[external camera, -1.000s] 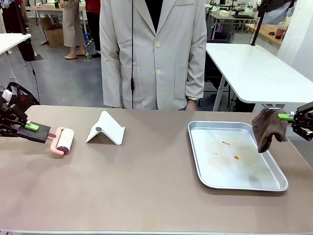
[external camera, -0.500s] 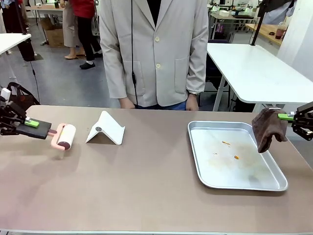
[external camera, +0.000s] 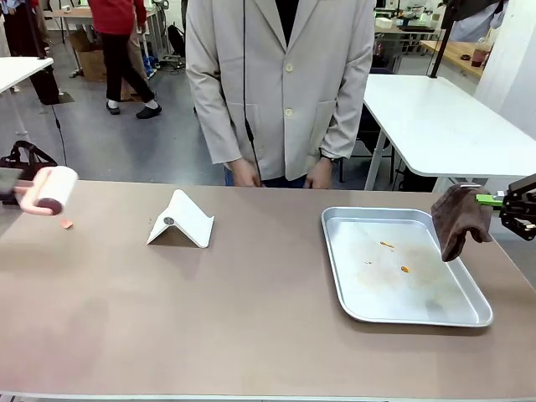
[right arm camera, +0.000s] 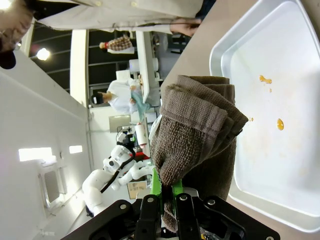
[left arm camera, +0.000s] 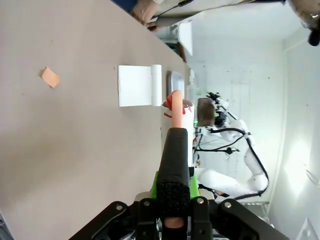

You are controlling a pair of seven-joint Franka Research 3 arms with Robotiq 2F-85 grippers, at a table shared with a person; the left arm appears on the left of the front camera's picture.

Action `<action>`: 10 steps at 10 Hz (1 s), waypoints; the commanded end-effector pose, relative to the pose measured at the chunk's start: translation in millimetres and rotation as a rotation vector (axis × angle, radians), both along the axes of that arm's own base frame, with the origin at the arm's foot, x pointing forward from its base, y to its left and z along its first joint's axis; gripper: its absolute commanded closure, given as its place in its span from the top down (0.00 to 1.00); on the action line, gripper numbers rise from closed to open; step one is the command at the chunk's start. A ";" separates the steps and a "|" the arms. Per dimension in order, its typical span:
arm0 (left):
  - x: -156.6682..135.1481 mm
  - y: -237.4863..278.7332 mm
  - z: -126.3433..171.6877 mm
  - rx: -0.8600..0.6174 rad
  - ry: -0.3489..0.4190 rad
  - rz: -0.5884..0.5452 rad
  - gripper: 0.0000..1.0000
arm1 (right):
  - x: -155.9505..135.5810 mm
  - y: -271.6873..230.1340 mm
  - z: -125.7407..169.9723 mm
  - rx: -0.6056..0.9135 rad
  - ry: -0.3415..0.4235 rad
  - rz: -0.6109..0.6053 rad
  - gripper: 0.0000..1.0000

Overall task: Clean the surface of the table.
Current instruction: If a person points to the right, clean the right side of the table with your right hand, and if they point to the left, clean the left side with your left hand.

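Note:
The brownish table [external camera: 251, 318] spreads in front of me. A pink lint roller [external camera: 50, 190] with a white roll hangs above the table's far left edge. My left gripper [left arm camera: 173, 192] is shut on the roller's black handle [left arm camera: 173, 160]. Just below the roller a small orange scrap [external camera: 66, 224] lies on the table top; the left wrist view also shows this scrap [left arm camera: 50, 77]. At the right edge my right gripper [external camera: 502, 201] is shut on a folded brown cloth [external camera: 461, 219], which dangles over the right rim of a metal tray [external camera: 335, 251].
A white folded stand [external camera: 180, 220] sits left of centre. The tray holds a few orange stains [right arm camera: 279, 124]. A person in a pale coat stands at the far side, with a hand [external camera: 244, 173] near the table edge. A white table [external camera: 435, 117] stands at the back right.
My left gripper has lifted the lint roller off the table and carried it up and left. An orange scrap now shows where it rolled. The person stepped right. The right arm is still.

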State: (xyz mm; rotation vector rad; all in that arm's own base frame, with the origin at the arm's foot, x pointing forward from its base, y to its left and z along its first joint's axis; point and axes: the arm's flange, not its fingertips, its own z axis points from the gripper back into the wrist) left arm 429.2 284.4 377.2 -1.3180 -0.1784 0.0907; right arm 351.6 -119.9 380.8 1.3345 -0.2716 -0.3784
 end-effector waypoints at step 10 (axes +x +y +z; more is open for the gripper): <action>-31.4 148.5 -77.6 -0.053 -0.006 0.229 0.22 | -2.1 0.3 4.3 0.005 -0.001 0.007 0.00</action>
